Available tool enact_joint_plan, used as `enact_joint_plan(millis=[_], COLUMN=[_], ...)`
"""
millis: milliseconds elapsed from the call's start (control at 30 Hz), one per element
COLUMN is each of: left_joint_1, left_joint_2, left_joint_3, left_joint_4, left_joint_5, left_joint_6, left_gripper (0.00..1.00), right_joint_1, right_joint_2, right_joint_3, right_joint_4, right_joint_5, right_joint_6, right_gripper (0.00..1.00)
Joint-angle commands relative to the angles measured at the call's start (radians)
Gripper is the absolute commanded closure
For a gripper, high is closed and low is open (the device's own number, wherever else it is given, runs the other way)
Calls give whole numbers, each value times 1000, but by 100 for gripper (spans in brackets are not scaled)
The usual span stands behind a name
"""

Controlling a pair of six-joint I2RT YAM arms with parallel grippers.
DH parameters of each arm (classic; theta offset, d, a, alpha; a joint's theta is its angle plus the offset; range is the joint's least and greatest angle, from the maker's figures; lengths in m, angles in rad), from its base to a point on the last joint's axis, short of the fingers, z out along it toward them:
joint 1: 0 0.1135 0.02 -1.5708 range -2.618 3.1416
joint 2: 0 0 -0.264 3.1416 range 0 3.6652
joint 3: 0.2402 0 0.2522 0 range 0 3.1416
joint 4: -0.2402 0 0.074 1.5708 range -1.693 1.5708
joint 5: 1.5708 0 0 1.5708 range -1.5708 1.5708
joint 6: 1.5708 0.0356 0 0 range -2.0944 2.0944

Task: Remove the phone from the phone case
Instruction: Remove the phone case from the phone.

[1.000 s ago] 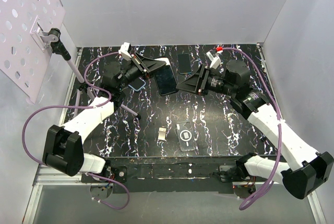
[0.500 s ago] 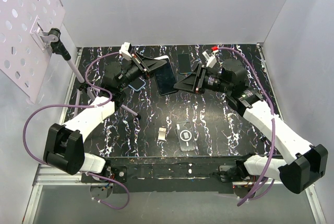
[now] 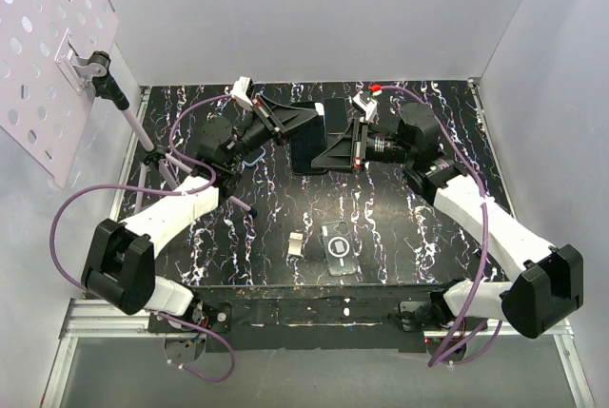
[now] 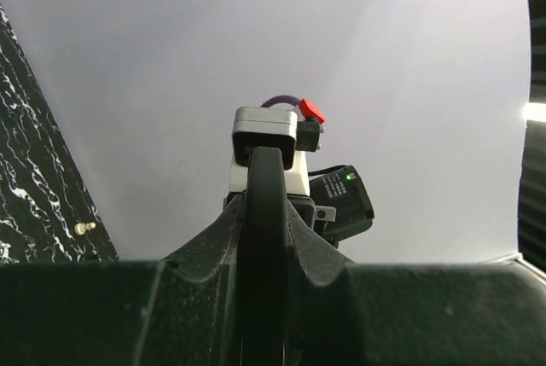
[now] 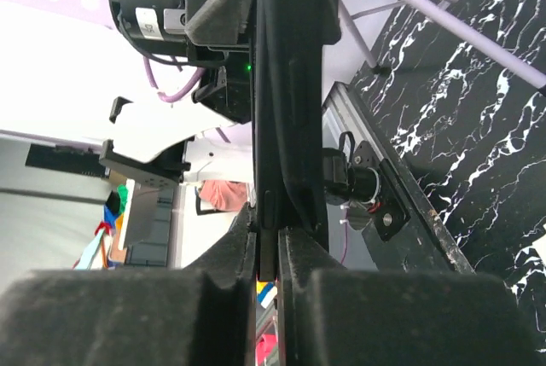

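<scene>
A dark phone in a black case [image 3: 306, 148] is held flat above the back of the table, between my two grippers. My left gripper [image 3: 299, 122] is shut on its upper left edge; in the left wrist view the thick rounded black case edge [image 4: 266, 212] sits clamped between the fingers [image 4: 205, 246]. My right gripper [image 3: 337, 153] is shut on the right edge; in the right wrist view a thin black phone edge [image 5: 267, 212] with a side button is pinched between the pads, and the thicker case edge [image 5: 299, 110] runs just beside it.
A clear case with a ring [image 3: 339, 246] and a small pale piece [image 3: 298, 243] lie near the table's front. Another dark phone [image 3: 335, 113] lies at the back. A perforated panel on a stand [image 3: 48, 47] is at the left.
The right gripper has moved left and closed onto the phone's right edge. The left gripper has shifted right with the phone, so the two grippers now meet on it.
</scene>
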Motion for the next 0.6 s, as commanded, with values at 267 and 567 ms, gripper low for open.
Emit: enact_joint_plan(millis=[267,567], left_joint_1=[-93,-84], left_joint_2=[-180,-293], left_joint_3=[74,-6], left_joint_4=[-428,-464], left_joint_5=[152,196], left_joint_6=[453,584], left_gripper=[12,21], right_joint_1=[-68,-122], right_joint_2=[-94,-189], right_joint_3=[-124,-154], right_joint_4=[345,296], right_joint_5=[-13,-51], right_joint_6=[219,227], right_gripper=[99,99])
